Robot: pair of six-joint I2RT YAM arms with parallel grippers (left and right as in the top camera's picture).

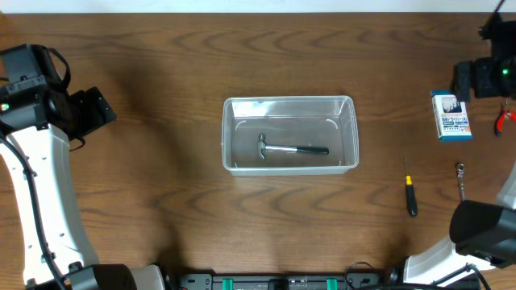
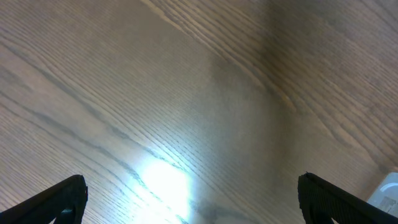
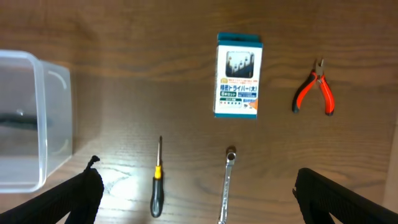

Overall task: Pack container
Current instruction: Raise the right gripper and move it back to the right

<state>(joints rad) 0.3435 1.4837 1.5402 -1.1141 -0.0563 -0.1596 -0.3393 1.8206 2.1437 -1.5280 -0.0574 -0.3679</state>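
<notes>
The clear plastic container [image 1: 289, 101] stands at the table's middle with a hammer [image 1: 292, 150] lying in it. Its right end shows in the right wrist view [image 3: 53, 118], and a corner shows in the left wrist view [image 2: 388, 190]. My left gripper [image 2: 193, 202] is open and empty over bare wood, left of the container [image 1: 97, 109]. My right gripper [image 3: 199, 199] is open and empty, high above the table near a black-and-yellow screwdriver [image 3: 157, 180] and a silver wrench [image 3: 227, 183]. It sits at the far right in the overhead view [image 1: 477, 79].
A blue-and-white box [image 3: 238, 76] and red-handled pliers [image 3: 315, 92] lie on the table right of the container. The overhead view shows the screwdriver [image 1: 410, 196], wrench [image 1: 461, 180], box [image 1: 451, 116] and pliers [image 1: 505, 120] near the right edge.
</notes>
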